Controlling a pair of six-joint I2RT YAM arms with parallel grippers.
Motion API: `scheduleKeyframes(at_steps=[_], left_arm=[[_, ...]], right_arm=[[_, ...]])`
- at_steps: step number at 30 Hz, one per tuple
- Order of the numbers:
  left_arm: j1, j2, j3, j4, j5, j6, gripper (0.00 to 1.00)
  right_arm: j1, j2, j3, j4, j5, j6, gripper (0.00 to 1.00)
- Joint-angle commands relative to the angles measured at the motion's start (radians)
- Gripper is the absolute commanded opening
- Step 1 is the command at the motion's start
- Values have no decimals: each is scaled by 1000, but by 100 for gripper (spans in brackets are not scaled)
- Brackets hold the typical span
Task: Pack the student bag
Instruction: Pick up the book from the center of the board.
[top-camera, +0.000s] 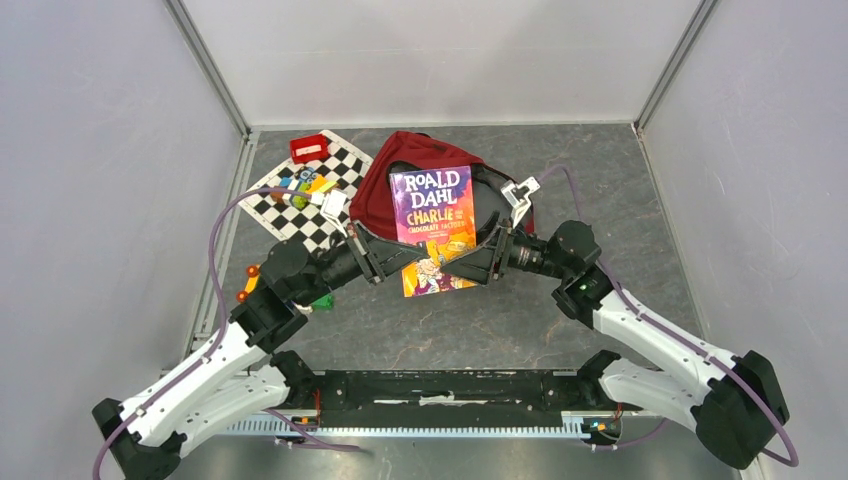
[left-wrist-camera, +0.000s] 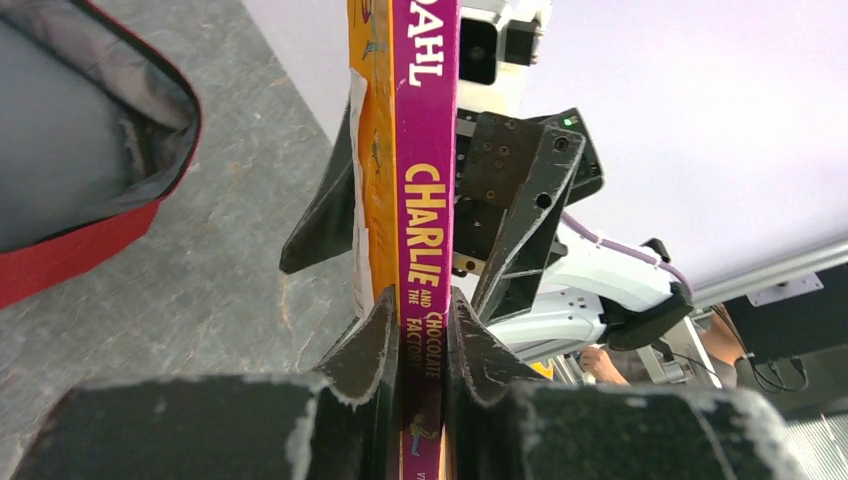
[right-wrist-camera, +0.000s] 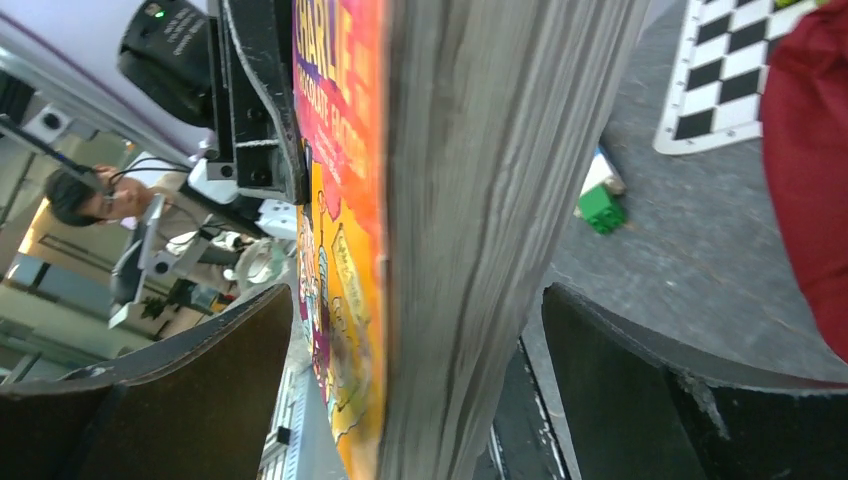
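A paperback (top-camera: 437, 225) with a purple and orange cover, titled Charlie and the Chocolate Factory, hangs above the table between both arms. My left gripper (top-camera: 375, 262) is shut on its spine edge; in the left wrist view both fingers (left-wrist-camera: 375, 340) press the purple spine (left-wrist-camera: 425, 200). My right gripper (top-camera: 487, 262) stands open around the opposite page edge (right-wrist-camera: 480, 200), with a gap on each side of the pages between its fingers (right-wrist-camera: 200, 390). The student bag (top-camera: 420, 160), dark red with grey lining (left-wrist-camera: 60, 130), lies open behind the book.
A checkered mat (top-camera: 345, 160) lies at the back left with several coloured blocks (top-camera: 305, 185) and a small red box (top-camera: 310, 148) on it. A green block (right-wrist-camera: 600, 208) and orange pieces (top-camera: 247, 280) sit by the left arm. Grey walls close three sides.
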Motion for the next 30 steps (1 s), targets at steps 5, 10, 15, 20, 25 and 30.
scheduleKeyframes(at_steps=[5, 10, 15, 20, 25, 30], left_arm=[[-1, 0, 93, 173, 53, 61, 2], [-1, -24, 109, 84, -9, 95, 2], [-1, -38, 117, -6, -40, 113, 2], [-1, -40, 119, -37, -48, 120, 2], [-1, -15, 131, -122, -94, 155, 2], [-1, 101, 216, -268, -172, 234, 4]], right_arm=[[-2, 9, 9, 267, -133, 116, 87], [-8, -15, 1, 232, -121, 109, 61], [-28, -40, -18, 193, -89, 97, 43], [-32, -63, 5, 77, -37, 21, 26], [-32, -82, 65, -92, 49, -91, 0], [-43, -109, 102, -285, 264, -209, 0]])
